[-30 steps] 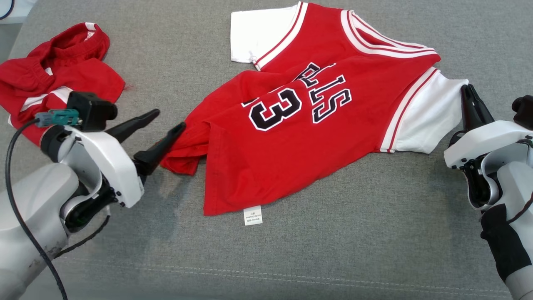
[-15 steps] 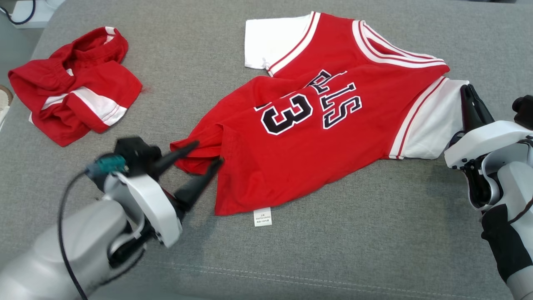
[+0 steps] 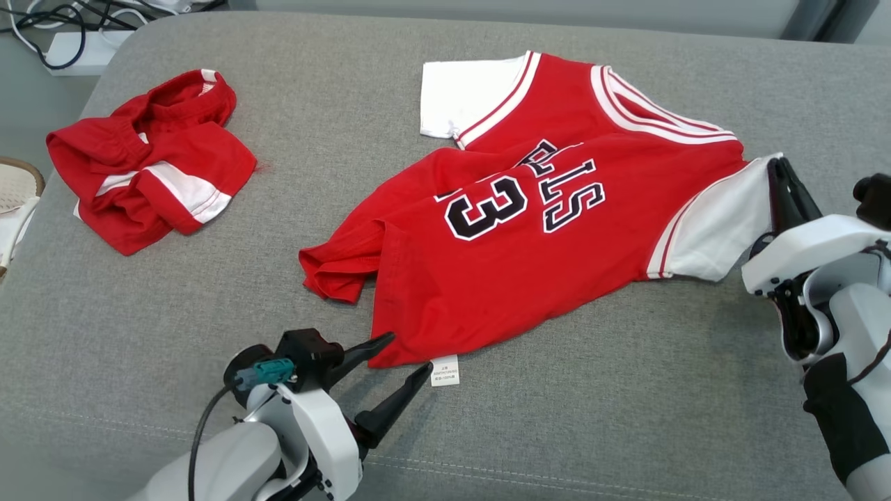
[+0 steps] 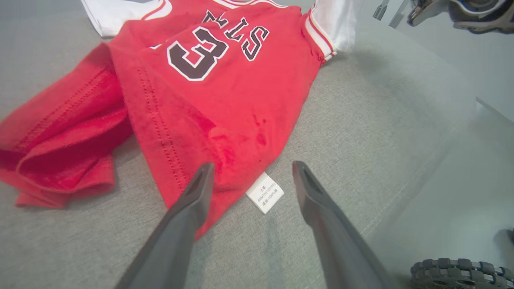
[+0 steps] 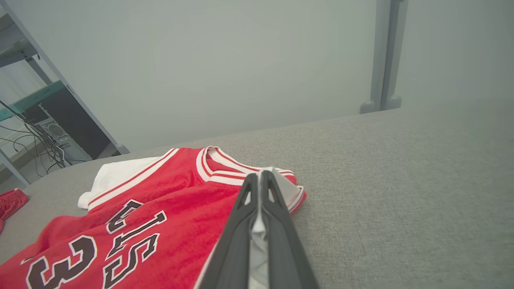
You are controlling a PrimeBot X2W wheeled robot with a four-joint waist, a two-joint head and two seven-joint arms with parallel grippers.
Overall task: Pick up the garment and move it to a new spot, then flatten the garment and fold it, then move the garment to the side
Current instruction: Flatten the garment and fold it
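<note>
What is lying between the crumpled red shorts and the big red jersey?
Nothing is there: the head view shows a bare stretch of grey cushion between the red shorts and the jersey.

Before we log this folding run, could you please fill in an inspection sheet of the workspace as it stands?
Surface: grey fabric cushion, no damage seen.
Job's things: red jersey lying face up, one hem corner bunched; care label at hem.
Clutter: crumpled red-and-white garment, far left.
Grippers: left gripper open at the hem beside the label; right gripper shut on the white sleeve.
Cables: cords and power strip beyond the far-left corner.
Surroundings: grey wall, shelving with a computer.
</note>
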